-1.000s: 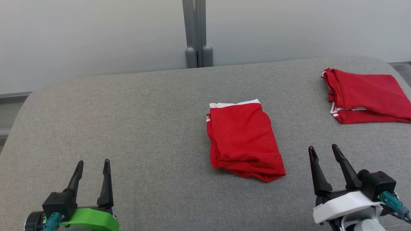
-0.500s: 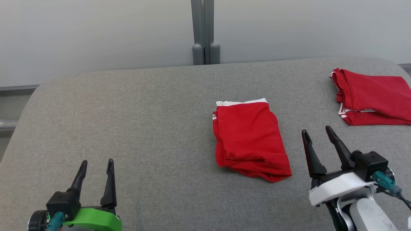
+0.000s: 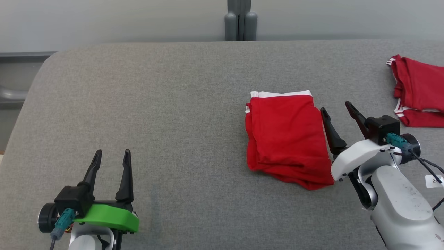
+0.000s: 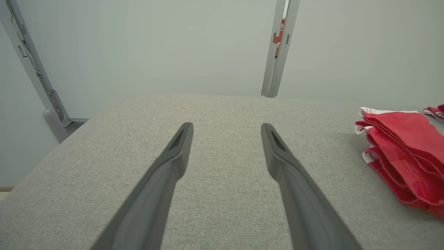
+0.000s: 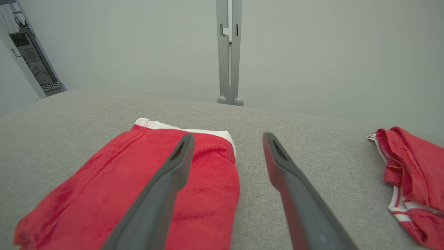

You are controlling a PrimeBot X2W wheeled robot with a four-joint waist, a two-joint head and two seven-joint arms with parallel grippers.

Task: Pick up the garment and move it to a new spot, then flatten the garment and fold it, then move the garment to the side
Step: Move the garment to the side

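A desk covered in grey woven fabric, with rounded corners, is set against a pale, evenly lit wall. The wall is divided behind the desk by a grey metal post with two rounded feet, and a slanted grey metal frame is seen at the left.

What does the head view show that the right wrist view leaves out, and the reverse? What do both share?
Head view: the open left gripper on its green mount, and the right arm's pale forearm.
Right wrist view: a dark equipment rack in the far corner.
Both: the open right gripper at the right edge of the folded red garment, a second red garment, the grey surface and the grey post.
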